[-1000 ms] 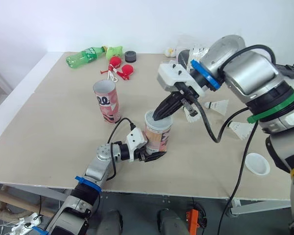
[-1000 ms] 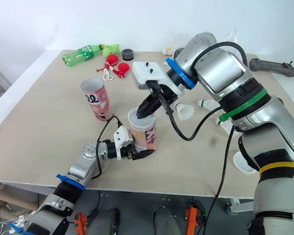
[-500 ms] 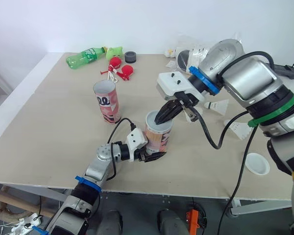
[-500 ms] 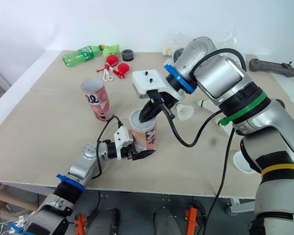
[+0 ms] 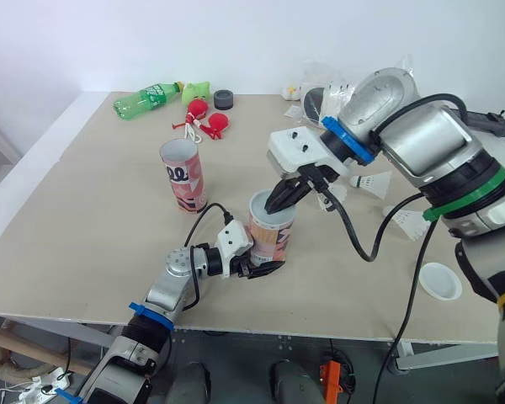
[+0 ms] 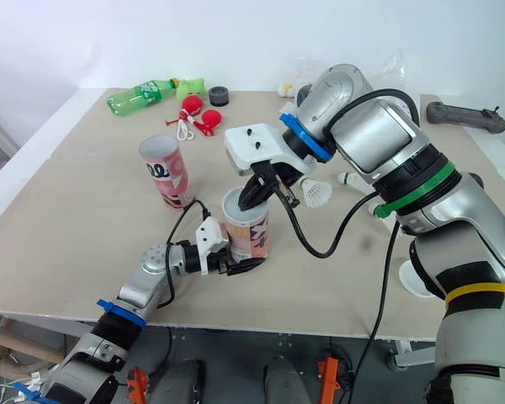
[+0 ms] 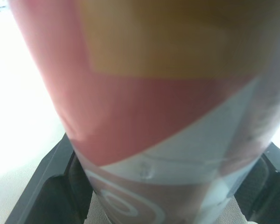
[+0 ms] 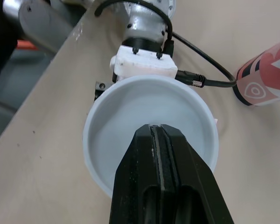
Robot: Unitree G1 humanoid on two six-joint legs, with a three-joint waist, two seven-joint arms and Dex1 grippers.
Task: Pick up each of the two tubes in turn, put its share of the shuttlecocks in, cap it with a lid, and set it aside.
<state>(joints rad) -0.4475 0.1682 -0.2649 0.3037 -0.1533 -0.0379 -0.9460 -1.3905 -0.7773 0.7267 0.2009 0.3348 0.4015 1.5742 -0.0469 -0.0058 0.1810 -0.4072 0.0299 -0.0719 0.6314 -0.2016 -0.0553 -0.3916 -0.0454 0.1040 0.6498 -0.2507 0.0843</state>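
A pink and grey tube stands upright near the table's front, and my left gripper is shut on its base. In the left wrist view the tube sits between the black fingers. A pale round lid rests on the tube's top. My right gripper is shut, its tips down on that lid near the middle, nothing between them. A second open tube stands upright to the left. Three loose shuttlecocks lie to the right.
A spare white lid lies at the front right. At the back are a green bottle, red toys, a black puck and a plastic bag. A black handle lies at the far right.
My right wrist has sunk and swung a little to the left, while its fingertips stay at the tube's top. The left gripper and the tube have not moved.
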